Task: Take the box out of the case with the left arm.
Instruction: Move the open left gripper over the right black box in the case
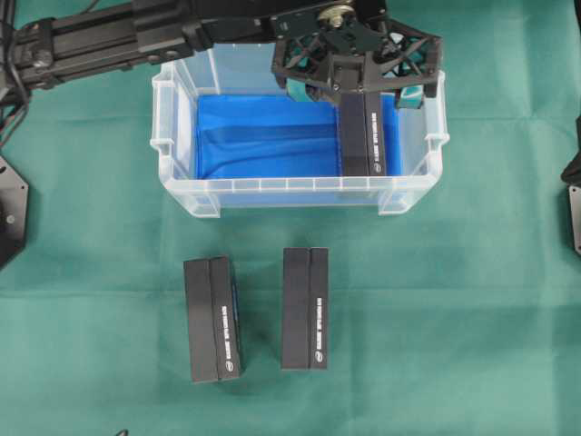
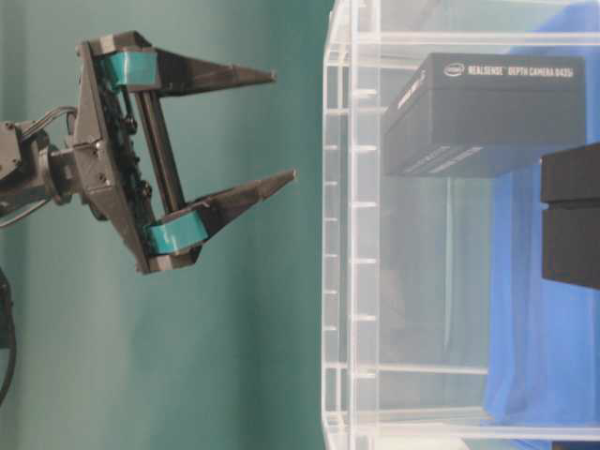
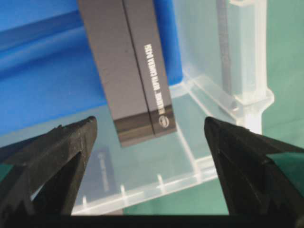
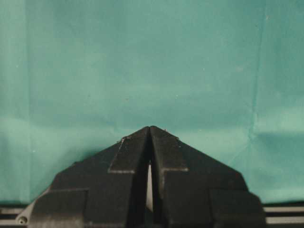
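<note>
Box (image 1: 363, 134) extraction is not yet begun — no grasp exists. Left gripper (image 1: 356, 80) hangs released, jaws wide, above the box's far end at the case's (image 1: 182, 195) 1 o'clock corner; the wrist view shows both fingers (image 3: 61, 156) clear of it. Box lies on the blue lining (image 1: 263, 136) along the 3 o'clock wall. Outside, at 6 o'clock, two similar boxes (image 1: 212, 319) rest on the green cloth (image 1: 454, 318). Remaining: descend, clamp, lift out. Right gripper (image 4: 150, 156) — clenched, idle.
</note>
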